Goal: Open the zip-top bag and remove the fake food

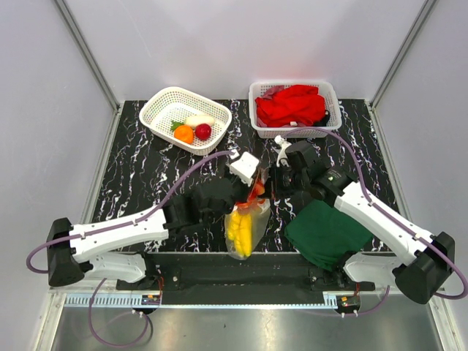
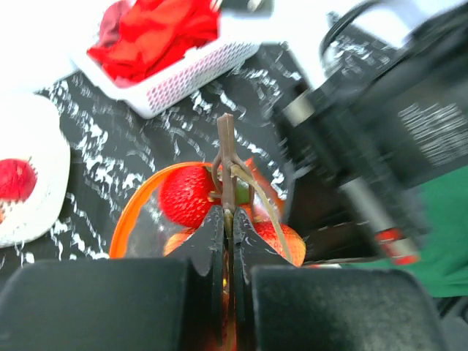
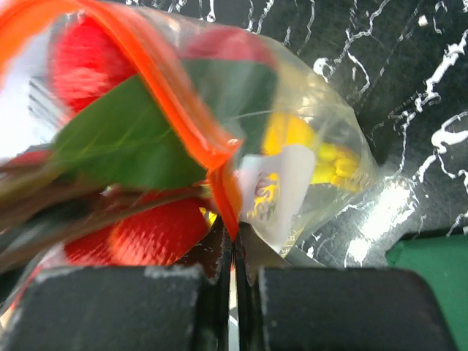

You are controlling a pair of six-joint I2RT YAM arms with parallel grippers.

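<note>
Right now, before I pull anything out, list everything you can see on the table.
zip-top bag: 1, clear with orange strip, table centre, mouth open
bananas: 1 bunch, yellow, inside bag
fruit bunch: 1, red, at bag mouth
left basket: 1, white, far left
orange, apple, pale piece, green bit: 1 each, in left basket
right basket: 1, white, far right
red cloth: 1, in right basket
green cloth: 1, dark, near right
left gripper: shut on red fruit bunch stem
right gripper: shut on bag's strip
</note>
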